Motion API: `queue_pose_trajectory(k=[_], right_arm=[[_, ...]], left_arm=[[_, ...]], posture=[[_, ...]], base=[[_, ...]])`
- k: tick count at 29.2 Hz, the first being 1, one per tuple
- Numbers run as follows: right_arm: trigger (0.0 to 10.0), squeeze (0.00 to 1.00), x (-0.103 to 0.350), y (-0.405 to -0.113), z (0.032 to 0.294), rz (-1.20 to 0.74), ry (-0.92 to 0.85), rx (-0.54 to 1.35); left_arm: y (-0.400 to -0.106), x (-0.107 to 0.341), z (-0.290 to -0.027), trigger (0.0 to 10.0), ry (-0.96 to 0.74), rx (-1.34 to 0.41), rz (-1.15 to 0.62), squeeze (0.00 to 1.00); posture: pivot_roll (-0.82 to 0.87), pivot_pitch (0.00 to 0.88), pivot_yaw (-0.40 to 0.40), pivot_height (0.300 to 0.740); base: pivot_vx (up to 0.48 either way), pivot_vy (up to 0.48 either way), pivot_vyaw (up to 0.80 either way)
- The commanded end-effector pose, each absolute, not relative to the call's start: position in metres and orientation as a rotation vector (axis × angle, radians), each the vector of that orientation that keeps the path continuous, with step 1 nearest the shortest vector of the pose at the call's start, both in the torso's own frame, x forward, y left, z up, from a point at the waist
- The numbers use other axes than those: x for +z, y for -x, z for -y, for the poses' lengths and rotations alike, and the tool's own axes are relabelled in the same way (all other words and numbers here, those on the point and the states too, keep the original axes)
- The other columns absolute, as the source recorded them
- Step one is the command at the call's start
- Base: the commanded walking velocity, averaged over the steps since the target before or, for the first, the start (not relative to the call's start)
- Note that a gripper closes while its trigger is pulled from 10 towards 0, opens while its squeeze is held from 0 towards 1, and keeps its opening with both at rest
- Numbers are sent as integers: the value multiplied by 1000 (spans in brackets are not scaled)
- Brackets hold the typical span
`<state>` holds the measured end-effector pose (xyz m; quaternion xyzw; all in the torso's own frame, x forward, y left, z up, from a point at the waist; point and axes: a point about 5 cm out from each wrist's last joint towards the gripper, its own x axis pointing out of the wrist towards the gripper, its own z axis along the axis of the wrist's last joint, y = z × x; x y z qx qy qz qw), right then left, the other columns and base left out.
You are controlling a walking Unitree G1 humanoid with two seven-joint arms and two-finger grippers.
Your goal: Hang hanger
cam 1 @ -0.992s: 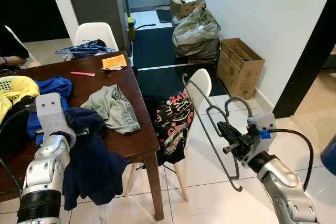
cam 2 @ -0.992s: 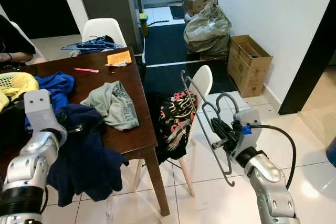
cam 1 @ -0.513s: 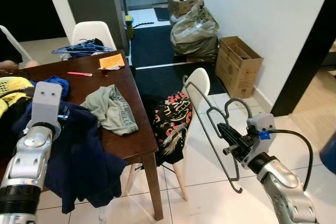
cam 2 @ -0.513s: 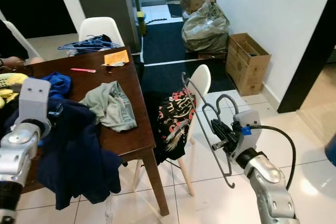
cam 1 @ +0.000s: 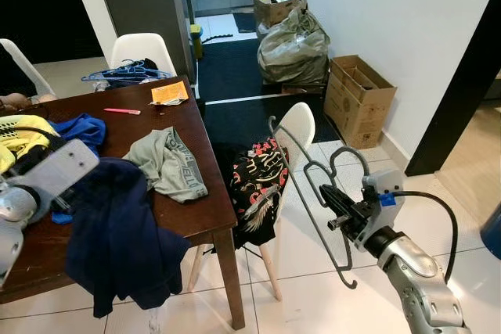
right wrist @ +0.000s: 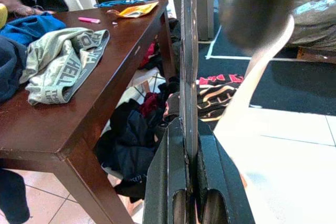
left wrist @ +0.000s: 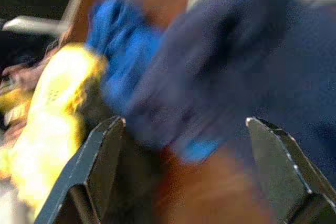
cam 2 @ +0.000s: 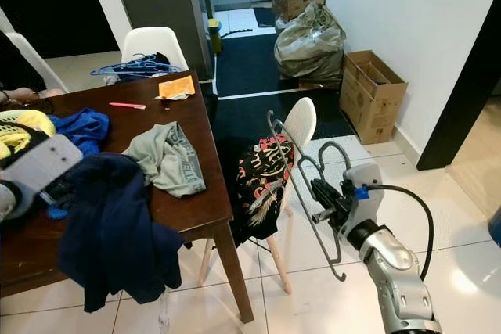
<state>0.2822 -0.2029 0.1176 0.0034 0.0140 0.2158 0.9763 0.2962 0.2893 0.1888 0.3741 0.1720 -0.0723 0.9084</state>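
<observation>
Moved: my left gripper (left wrist: 184, 145) has swung low over the table (cam 1: 200, 217), fingers wide, empty.
Right gripper (cam 1: 335, 207): clamped on the hanger (cam 1: 309, 193), beside the table's white chair (cam 1: 301, 127).
Meaning: hanger unhung.

dark brown worktop (cam 1: 200, 217); navy garment (cam 1: 125, 240), grey-green shorts (cam 1: 168, 163), bright blue cloth (cam 1: 78, 127), yellow mesh item (cam 1: 23, 132), orange paper (cam 1: 170, 91), pink pen (cam 1: 122, 110); grey hanger (cam 1: 313, 209); white chair (cam 1: 297, 127) with black, red-patterned shirt (cam 1: 258, 185).
</observation>
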Motion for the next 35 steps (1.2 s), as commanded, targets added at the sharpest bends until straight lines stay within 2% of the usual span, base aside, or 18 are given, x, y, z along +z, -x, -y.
queue_pose_trajectory(k=[1, 2, 4, 6, 7, 8, 12, 14, 18, 21, 26, 30, 35], right_arm=[[10000, 0, 118, -283, 199, -19, -5, 450], [10000, 0, 118, -284, 199, -20, -5, 451], [10000, 0, 118, -284, 200, -13, -5, 453], [10000, 0, 118, -284, 200, -13, -5, 453], [10000, 0, 118, -285, 201, -13, 2, 442], [10000, 0, 118, -285, 201, -14, 3, 437], [10000, 0, 118, -285, 203, -5, -12, 413], [10000, 0, 120, -287, 213, 25, -128, 332], [10000, 0, 123, -289, 221, 56, -264, 272], [10000, 0, 125, -289, 225, 87, -314, 238], [10000, 0, 127, -287, 227, 107, -325, 211], [10000, 0, 125, -289, 220, 66, -214, 253], [10000, 0, 124, -290, 218, 46, -177, 276]], left_arm=[[-296, 192, -284, 10000, -707, -183, -337, 1000], [-300, 203, -276, 10000, -629, -180, -253, 0], [-309, 223, -268, 10000, -453, -70, -53, 0], [-309, 223, -268, 10000, -453, -70, -53, 0], [-311, 203, -246, 10000, -177, 7, 63, 0], [-308, 190, -236, 10000, -111, 12, 68, 0], [-302, 168, -218, 10000, -77, 2, 42, 0], [-286, 142, -194, 10000, -69, -47, 14, 0], [-278, 127, -187, 10000, -33, -59, -3, 0], [-277, 130, -192, 10000, 27, -26, 17, 0], [-272, 127, -192, 10000, 57, -5, 6, 0], [-268, 122, -183, 10000, 47, -5, 5, 0], [-270, 122, -184, 10000, 69, 6, 17, 0]], posture=[[-24, 0, 62, 740], [-22, 0, 61, 740], [-21, 0, 62, 740], [-21, 0, 62, 740], [-23, 0, 64, 740], [-23, 0, 64, 740], [-33, 0, 72, 740], [-25, 0, 75, 740], [-25, 0, 83, 740], [-26, 0, 84, 740], [-24, 0, 86, 740], [-25, 0, 79, 740], [-31, 0, 69, 740]], base=[[0, 0, 0], [0, 0, 0], [0, 0, 0], [0, 0, 0], [0, 0, 0], [0, 0, 0], [0, 0, 0], [0, 0, 0], [0, 0, 0], [0, 0, 0], [0, 0, 0], [0, 0, 0], [0, 0, 0]])
